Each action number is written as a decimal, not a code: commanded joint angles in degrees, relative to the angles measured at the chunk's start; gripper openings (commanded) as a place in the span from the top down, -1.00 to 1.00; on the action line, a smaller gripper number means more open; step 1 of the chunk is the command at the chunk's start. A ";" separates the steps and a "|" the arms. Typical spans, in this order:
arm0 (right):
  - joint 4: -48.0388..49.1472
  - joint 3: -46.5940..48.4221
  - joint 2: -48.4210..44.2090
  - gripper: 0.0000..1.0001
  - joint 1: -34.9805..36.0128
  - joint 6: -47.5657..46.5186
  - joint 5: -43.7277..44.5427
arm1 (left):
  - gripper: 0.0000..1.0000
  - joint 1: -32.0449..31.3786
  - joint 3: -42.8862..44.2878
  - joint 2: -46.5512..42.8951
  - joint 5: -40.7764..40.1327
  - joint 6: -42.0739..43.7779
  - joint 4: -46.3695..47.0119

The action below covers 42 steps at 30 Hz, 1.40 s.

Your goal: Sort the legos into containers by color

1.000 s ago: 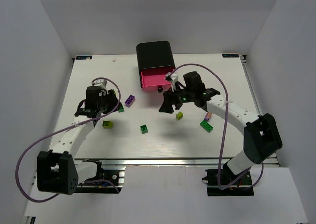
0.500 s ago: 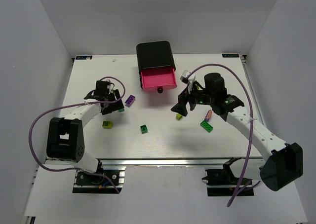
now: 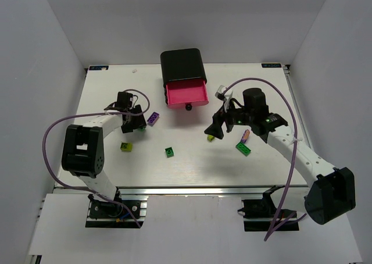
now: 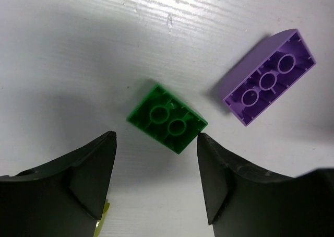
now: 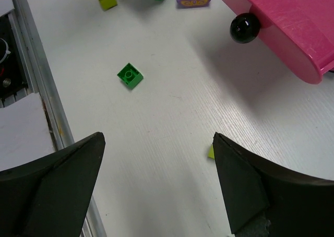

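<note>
**Green brick lies just ahead of the left arm's open fingers**

The white worktop (image 3: 192, 171) has a black cabinet (image 3: 181, 65) at the back. One pink drawer (image 3: 186, 93) is pulled out toward the arms. From above, no brick shows inside it.

The left end effector (image 4: 155, 142) is low over the left side of the worktop. Its two fingers stand apart and hold nothing. The right end effector (image 5: 159, 138) is over on the right, near the drawer's round black knob (image 5: 245, 28). Its fingers are spread very wide and hold nothing either.

The dark green brick (image 4: 167, 117) is the one that matters now. It lies upside down on the worktop, just past the tips of the left fingers and in line with the gap between them. It is not touching them. Its long side runs on a slant, from upper left to lower right in the wrist view, so it is not square to the fingers. I think the wrist needs a small turn before it goes forward and down.

The purple brick (image 4: 270, 76) lies near the green one, off to the right. It is upside down too and not touching it.

The left arm is much nearer to both bricks. The right arm is well apart from them, with a small lime brick (image 5: 210, 152) peeking out beside one finger.
</note>
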 commanded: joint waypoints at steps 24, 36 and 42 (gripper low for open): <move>1.77 -1.01 1.07 -0.78 -3.65 0.26 -6.55 | -0.41 -0.73 5.37 5.29 -0.39 1.10 -1.21; 1.50 -1.10 1.15 -0.78 -4.79 0.70 -8.84 | 0.04 -1.26 5.89 5.03 0.49 1.36 -1.65; 1.41 -1.19 1.24 -0.78 -5.32 0.61 -9.89 | 0.37 -1.26 5.37 1.08 0.75 1.98 -2.44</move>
